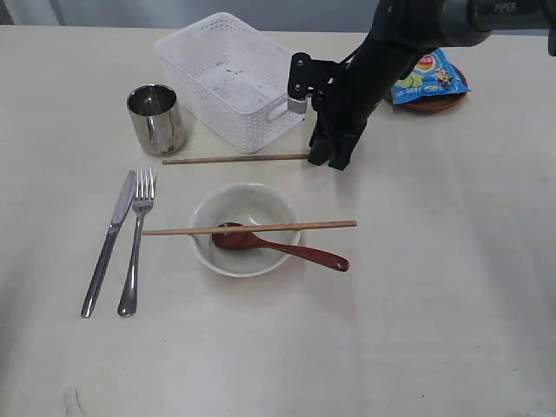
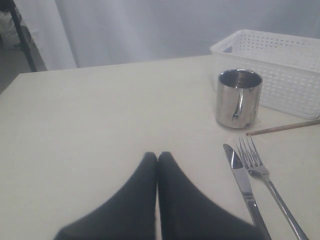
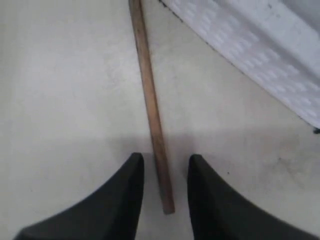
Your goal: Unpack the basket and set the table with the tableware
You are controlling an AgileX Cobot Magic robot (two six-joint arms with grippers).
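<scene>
Just beside the basket [image 1: 233, 78], we see the right gripper [image 3: 165, 159] parted astride the end of a chopstick [image 1: 234, 159], clamping nothing; the basket's wall crowds it. The left gripper [image 2: 157, 156] is closed, empty.

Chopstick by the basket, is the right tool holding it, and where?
Nothing is held: the right tool straddles the chopstick near its end, jaws open.

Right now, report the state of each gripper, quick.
Left gripper: shut, holding nothing.
Right gripper: open, one finger on each side of the end of a wooden chopstick, not clamped on it.
</scene>
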